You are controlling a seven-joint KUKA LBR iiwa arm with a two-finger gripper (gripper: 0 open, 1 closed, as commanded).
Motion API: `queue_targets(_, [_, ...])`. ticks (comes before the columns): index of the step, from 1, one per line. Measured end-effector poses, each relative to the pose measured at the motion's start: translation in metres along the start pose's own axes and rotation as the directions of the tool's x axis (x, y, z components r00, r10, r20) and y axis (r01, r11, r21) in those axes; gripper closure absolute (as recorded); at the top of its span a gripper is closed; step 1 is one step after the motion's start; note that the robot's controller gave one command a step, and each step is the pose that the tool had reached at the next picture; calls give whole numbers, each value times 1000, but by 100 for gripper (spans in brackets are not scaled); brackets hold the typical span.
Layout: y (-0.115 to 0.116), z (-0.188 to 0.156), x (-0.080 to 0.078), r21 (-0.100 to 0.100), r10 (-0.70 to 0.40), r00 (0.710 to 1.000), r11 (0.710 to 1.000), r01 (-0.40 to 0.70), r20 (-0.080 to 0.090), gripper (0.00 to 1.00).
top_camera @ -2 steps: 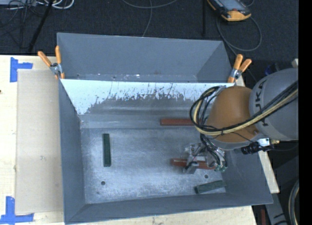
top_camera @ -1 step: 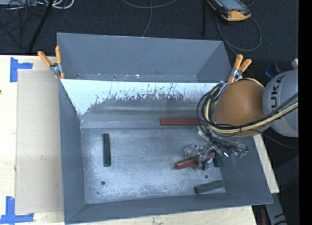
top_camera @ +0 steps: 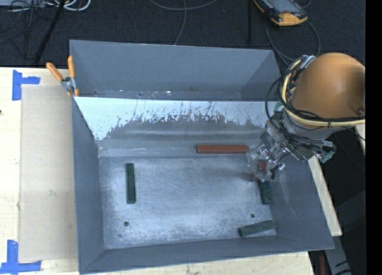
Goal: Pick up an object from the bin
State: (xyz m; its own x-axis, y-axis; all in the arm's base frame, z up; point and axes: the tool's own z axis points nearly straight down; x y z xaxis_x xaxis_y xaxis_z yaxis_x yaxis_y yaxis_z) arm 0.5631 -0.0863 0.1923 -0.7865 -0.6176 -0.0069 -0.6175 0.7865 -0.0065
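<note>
Hanging low over the right side of the grey bin (top_camera: 179, 77), the end effector (top_camera: 263, 169) sits at the upper end of a short dark green bar (top_camera: 265, 195) — whether it is open, closed or gripping anything cannot be told. A red-brown bar (top_camera: 222, 148) lies just left of it — a second green bar (top_camera: 257, 229) by the front corner

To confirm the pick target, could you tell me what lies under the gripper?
A dark green bar pokes out beneath the gripper; its upper end is covered, so contact cannot be judged.
</note>
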Motion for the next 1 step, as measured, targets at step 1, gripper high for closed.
queue_targets(1, [1, 4, 2, -8, 4, 1000, 1000, -4, -6, 0])
